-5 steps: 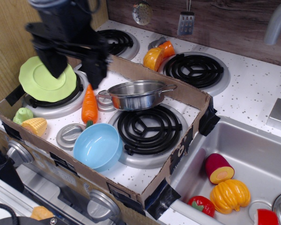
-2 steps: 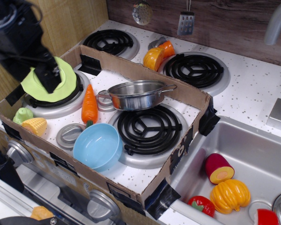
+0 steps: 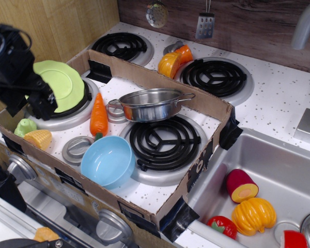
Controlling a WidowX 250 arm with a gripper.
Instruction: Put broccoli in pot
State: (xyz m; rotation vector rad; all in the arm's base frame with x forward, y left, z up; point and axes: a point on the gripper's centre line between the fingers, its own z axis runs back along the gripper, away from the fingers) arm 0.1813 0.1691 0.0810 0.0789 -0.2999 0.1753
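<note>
We are seeing the gripper [image 3: 28,106] sitting lower and further left than a moment ago: it was hanging over the plate [image 3: 62,82] then, and a second back it was up over the box's far left wall. Now its dark body is covering the plate's left edge and hovering just above the near left corner of the box [image 3: 144,206]. Two dark fingers [image 3: 44,106] are pointing down with a gap showing between them, so we are reading them as apart and holding nothing.

The broccoli [image 3: 25,127] is lying in that near left corner, just below the gripper and touching the corn [image 3: 39,138] on its right. It is partly hidden by the box wall, so we cannot tell its long axis for sure; its lumpy head seems to be facing up and toward us.

Nothing else is shifting. The carrot [image 3: 98,113] is lying between the plate and the pot [image 3: 151,103], its long axis running near to far with the leafy end toward us. The pot is resting at the far edge of the right burner [image 3: 163,142], one loop handle pointing right. The blue bowl [image 3: 108,161] is sitting near the front wall, tipped toward us. The carrot and bowl are lying between the broccoli and the pot. Toy food is resting in the sink [image 3: 279,181] on the right.
</note>
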